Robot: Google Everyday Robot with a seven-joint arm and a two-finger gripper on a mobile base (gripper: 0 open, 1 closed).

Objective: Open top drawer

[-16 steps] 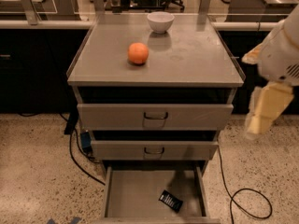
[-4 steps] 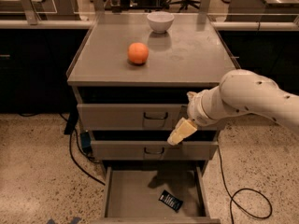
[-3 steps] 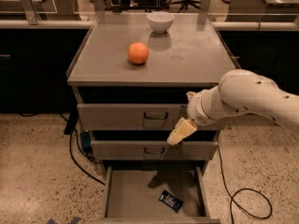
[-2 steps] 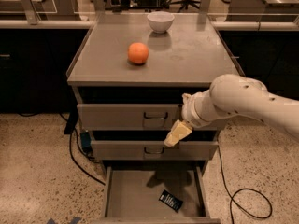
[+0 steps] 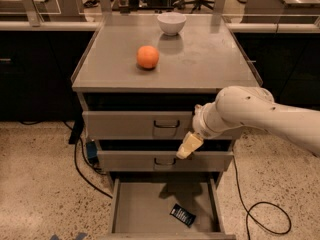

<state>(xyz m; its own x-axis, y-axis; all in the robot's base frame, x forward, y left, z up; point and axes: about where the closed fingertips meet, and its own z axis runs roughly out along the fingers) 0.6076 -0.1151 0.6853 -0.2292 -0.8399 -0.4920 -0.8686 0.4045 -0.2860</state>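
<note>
gripper point(image 5: 189, 145) at the lower edge of the top drawer point(image 5: 125, 125), just right of its handle point(image 5: 166, 124) (bottom drawer point(image 5: 145, 209) open)

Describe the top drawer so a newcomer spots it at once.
Find the gray cabinet carrying an orange and a bowl. The top drawer sits directly under its top, the tallest front of three; the gripper hangs just below-right of its wire handle.

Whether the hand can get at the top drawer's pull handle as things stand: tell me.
Probably yes. The hand hangs below and right of the pull handle on the top drawer, in front of the middle drawer, with nothing between them. The open bottom drawer lies lower, out of the way.
</note>
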